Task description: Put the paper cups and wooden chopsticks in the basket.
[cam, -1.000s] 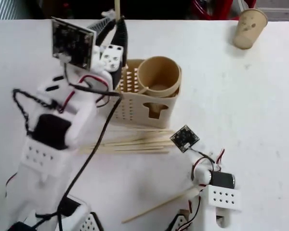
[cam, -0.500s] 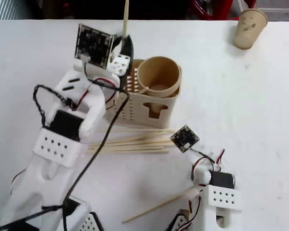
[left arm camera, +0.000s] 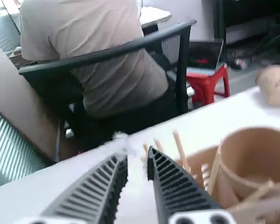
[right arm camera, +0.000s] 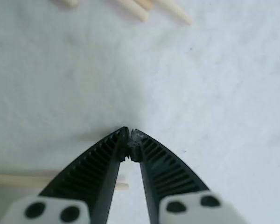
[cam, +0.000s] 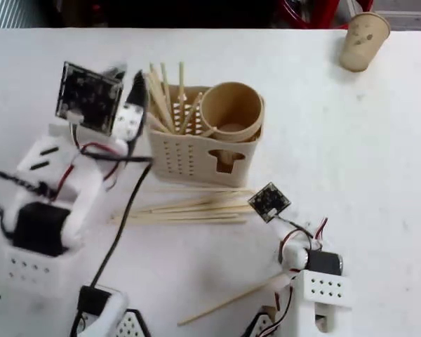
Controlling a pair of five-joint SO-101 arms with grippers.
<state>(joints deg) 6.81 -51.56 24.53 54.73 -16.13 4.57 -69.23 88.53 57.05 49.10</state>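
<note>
Left wrist view: left hand [left arm camera: 136, 154] is empty, jaws a narrow gap apart, hanging just beside the basket [cam: 189, 158] at its left end. Several standing chopsticks [cam: 165, 95] lean in that end of the basket. One paper cup [cam: 231, 111] sits in the other end.

Right hand [right arm camera: 129, 133]: jaws closed tip to tip with nothing between them, low over the surface [cam: 379, 175]. A single chopstick [cam: 224, 302] lies close by it.

Not yet in: a loose bundle [cam: 189, 210] flat on the surface in front of the basket, and a far cup [cam: 363, 41] well apart at the back right corner. Whether that cup stands or lies tipped, cannot tell.

Judgement: chopstick stage, partly done, with the left hand free between loads. The next move calls for wider jaws, a descent onto the bundle, and a pinch near mid-length so the sticks don't pivot. Thin sticks lying flat may roll or slip out.
</note>
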